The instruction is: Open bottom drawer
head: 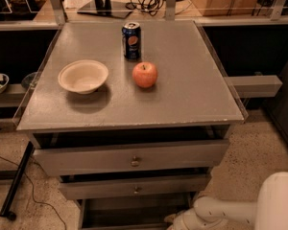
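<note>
The grey cabinet has three stacked drawer fronts. The bottom drawer [129,213] is the lowest and narrowest; it shows as a dark strip at the picture's lower edge, and its knob is not visible. Above it are the mid-sized front [105,189] and the widest top front [86,161], each with a small metal knob. My white arm [225,211] reaches in from the lower right. The gripper [176,221] sits low at the bottom drawer's right end, partly cut off by the frame edge. Whether it touches the drawer cannot be told.
On the cabinet top [192,90] stand a cream bowl [83,76], a red apple [145,74] and a blue soda can [131,40]. A black stand leg [17,183] and a cable lie on the speckled floor at left. A grey ledge [257,86] juts out at right.
</note>
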{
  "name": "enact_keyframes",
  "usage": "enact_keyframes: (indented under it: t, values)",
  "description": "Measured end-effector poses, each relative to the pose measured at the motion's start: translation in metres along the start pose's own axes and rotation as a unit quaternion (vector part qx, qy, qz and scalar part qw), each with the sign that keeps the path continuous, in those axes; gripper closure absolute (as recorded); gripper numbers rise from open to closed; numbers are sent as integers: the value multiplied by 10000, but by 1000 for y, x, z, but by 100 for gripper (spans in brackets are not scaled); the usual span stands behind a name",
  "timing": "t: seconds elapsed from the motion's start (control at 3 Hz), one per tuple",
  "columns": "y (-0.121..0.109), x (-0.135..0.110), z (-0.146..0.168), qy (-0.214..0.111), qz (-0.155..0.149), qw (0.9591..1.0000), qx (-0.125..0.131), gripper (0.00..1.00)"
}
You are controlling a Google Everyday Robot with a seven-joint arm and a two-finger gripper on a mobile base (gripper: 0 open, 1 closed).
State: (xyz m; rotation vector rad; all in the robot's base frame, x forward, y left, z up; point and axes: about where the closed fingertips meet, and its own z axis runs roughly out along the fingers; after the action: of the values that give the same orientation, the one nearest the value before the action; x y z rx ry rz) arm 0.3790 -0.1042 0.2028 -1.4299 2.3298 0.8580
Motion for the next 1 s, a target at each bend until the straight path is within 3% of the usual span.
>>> enact_keyframes:
  t: [1.0]
  values:
    - [0, 1, -2, -17, 36, 10000, -7, 100]
